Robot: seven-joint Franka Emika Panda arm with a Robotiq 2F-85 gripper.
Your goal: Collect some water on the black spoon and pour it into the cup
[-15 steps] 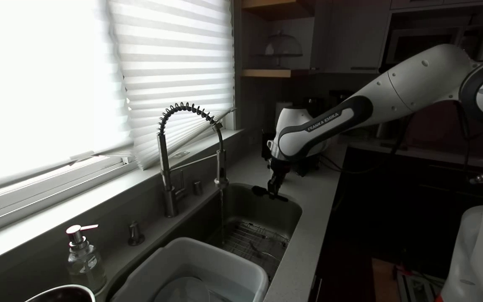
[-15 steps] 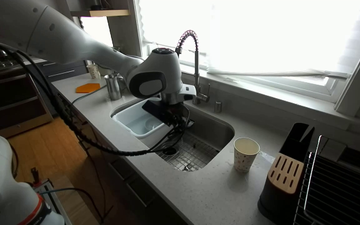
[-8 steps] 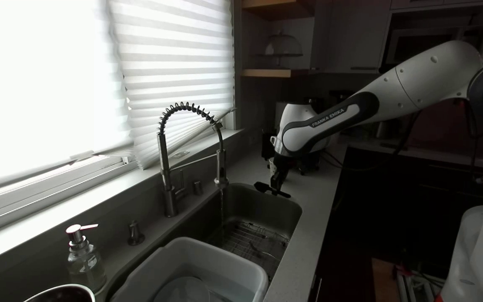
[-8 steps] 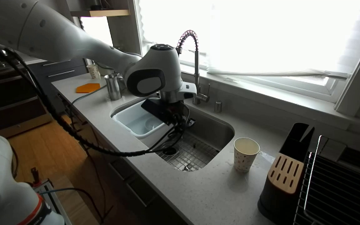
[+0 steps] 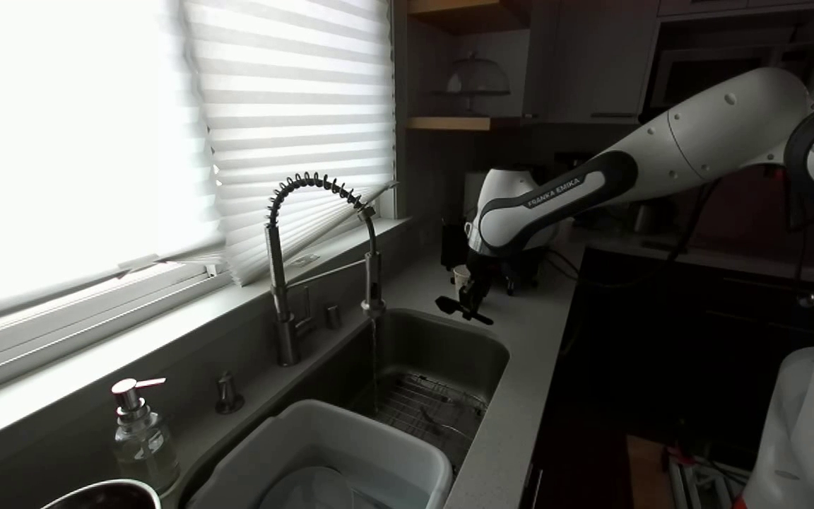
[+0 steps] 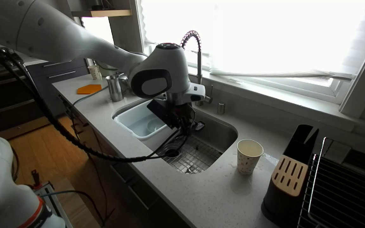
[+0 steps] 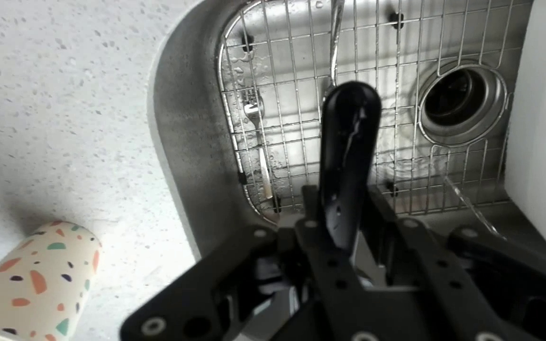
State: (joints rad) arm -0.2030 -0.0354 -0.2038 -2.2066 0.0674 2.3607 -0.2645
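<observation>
Black spoon point(image 7: 350, 142) pinched crosswise in the tool point(image 7: 343, 203), above the sink point(image 7: 192, 118).
The tool is pressed together on the spoon's handle point(image 7: 344, 184). In the wrist view, the rounded handle end is pointed away from the tool, toward the top of that view; in an exterior view, the bowl point(image 5: 448, 305) is turned toward the side where the faucet point(image 5: 276, 276) is mounted, and the handle end toward the opposite side. The long axis is held close to level, roughly along the sink's short end wall. Whether water is carried in the bowl cannot be told. Apart from the tool, on its left in the wrist view, the cup point(image 7: 40, 279) is set upright on the surface point(image 7: 88, 94). A wire rack point(image 7: 301, 123) is seen below the tool, a stream of water point(image 7: 473, 206) to its right.
</observation>
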